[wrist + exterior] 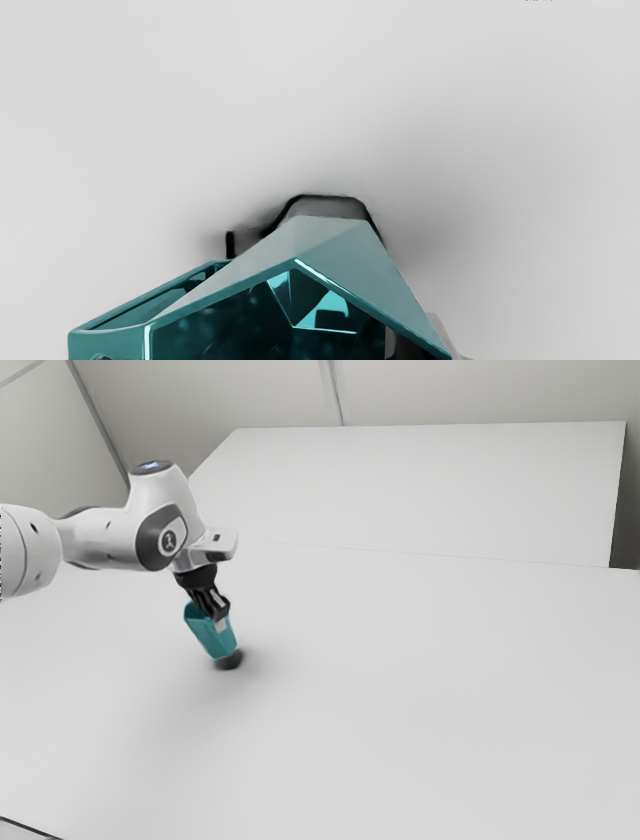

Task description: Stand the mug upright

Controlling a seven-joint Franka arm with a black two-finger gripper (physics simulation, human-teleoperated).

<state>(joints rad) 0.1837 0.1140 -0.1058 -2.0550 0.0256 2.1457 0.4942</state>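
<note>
Teal mug (345,250) tilted, tool (219,617) pinching wall; emblem (168,541) on arm (100,538).

Room across the table (430,690) (exterior view's right) — wide; mug (208,635) blocks below the gripper (218,617)

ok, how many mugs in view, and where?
1. The teal faceted mug leans at the end effector, toward the exterior view's left. Another could be hidden behind the arm.

The table (430,710) is white; pale walls (450,390) stand beyond.
</note>
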